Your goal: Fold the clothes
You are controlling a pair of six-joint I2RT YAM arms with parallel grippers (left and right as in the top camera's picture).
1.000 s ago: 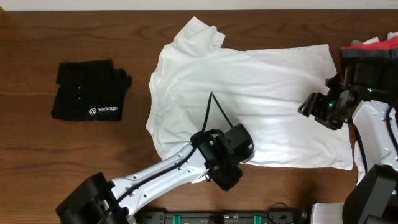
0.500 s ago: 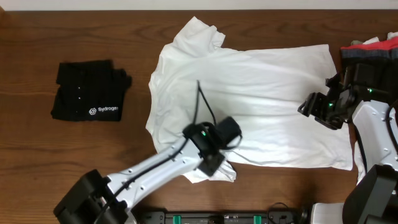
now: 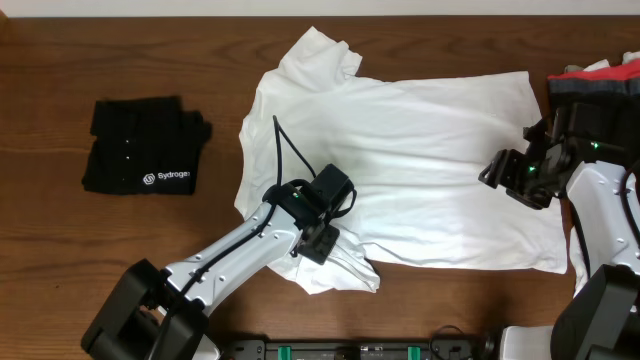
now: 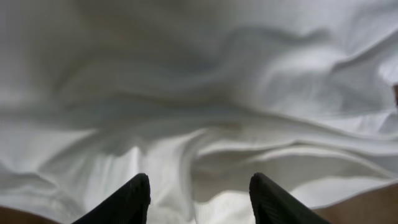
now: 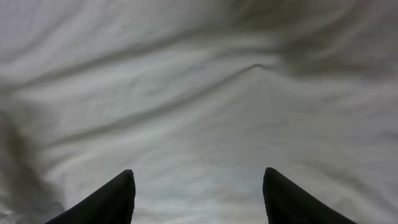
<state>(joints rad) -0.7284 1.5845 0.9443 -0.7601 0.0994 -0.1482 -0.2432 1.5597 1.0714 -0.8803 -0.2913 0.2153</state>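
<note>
- Left gripper [image 4: 199,186]: jaws partly apart, nothing between them, low over rumpled folds of the T-shirt [image 3: 420,140].
- Right gripper [image 5: 198,180]: jaws wide, empty, above smoother white cloth by the shirt's right edge.
- The T-shirt lies spread mid-worktop [image 3: 120,250], its near-left corner bunched.
- Only the overhead view shows a folded black shirt [image 3: 140,145] well to the left and a clothes pile [image 3: 600,75] at the right edge.

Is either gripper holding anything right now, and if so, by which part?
Nothing is held. Left gripper and right gripper both hang open over the white T-shirt, no fabric pinched.
</note>
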